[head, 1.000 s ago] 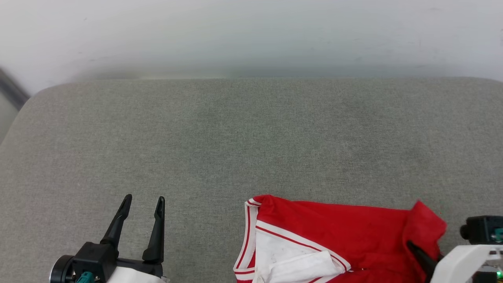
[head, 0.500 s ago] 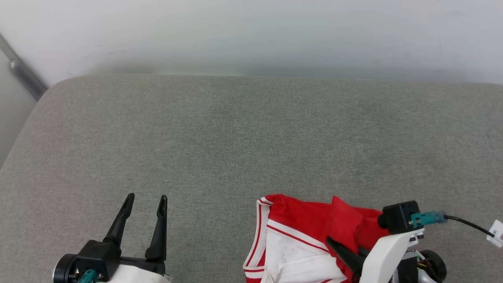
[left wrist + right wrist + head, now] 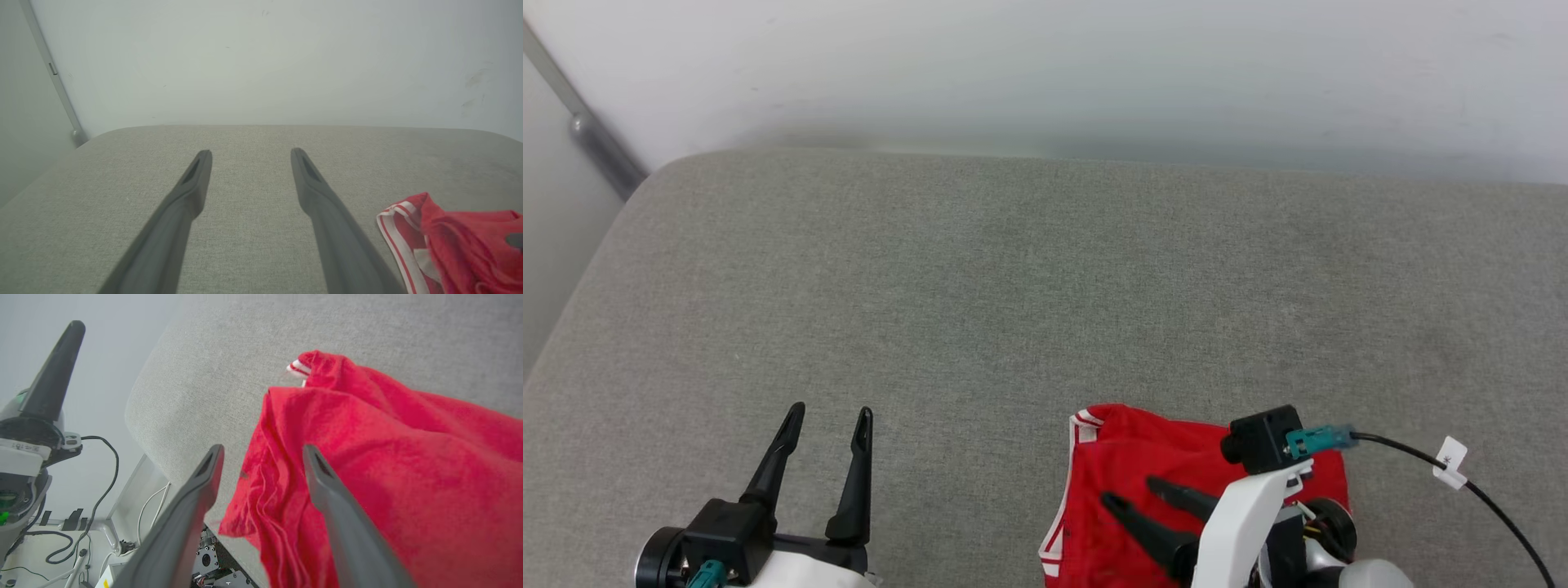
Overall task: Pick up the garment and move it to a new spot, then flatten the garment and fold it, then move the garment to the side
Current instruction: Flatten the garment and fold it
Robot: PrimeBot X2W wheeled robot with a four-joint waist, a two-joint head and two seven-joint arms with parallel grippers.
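Note:
The garment (image 3: 1143, 453) is a red shirt with white-striped trim, folded over on itself at the near edge of the grey cushion (image 3: 1045, 286). My right gripper (image 3: 1131, 490) hovers just over its left half, fingers open and pointing left, with nothing pinched. In the right wrist view the right gripper (image 3: 263, 448) straddles a loose red edge of the garment (image 3: 408, 457), which lies just inside the cushion's edge. My left gripper (image 3: 832, 410) stands open over bare cushion, well left of the garment. The left wrist view shows the left gripper (image 3: 251, 152) empty, with the garment (image 3: 461, 237) at lower right.
A white wall (image 3: 1045, 65) runs behind the cushion, with a grey metal rod (image 3: 588, 131) at the far left. A black cable with a white tag (image 3: 1450, 461) trails from my right wrist. Beyond the cushion's near edge are robot parts and cables (image 3: 81, 522).
My right gripper carried the garment's right part leftward over the rest, then opened and let go. The white sleeve is now covered by red fabric. The left arm stayed still; the camera shifted.

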